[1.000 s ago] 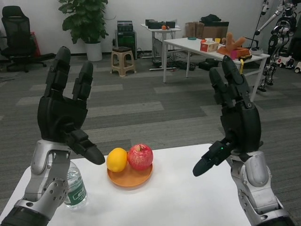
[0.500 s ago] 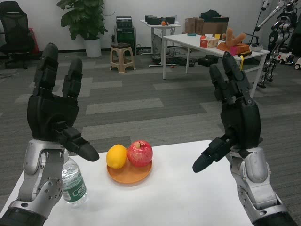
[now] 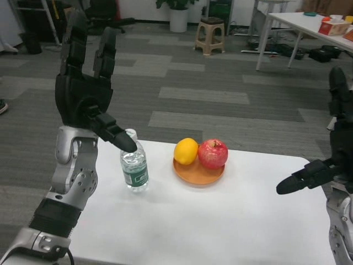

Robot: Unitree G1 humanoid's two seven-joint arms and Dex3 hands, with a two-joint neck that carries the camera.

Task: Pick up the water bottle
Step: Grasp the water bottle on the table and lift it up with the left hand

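1. None of the picking up is done yet: the water bottle stands upright on the white table, just left of the orange plate, and nothing grips it.
2. My left hand is raised above and left of the bottle, fingers spread wide and holding nothing; one finger crosses in front of the cap (I cannot tell whether it touches).
3. My right hand hangs well right of the plate, only partly in view, fingers apart and holding nothing.
4. Left to do, as I judge it: lower my left hand beside the bottle, wrap the body, lift.
5. Count: one bottle, one plate, one lemon, one red apple, the fruit touching on the plate.
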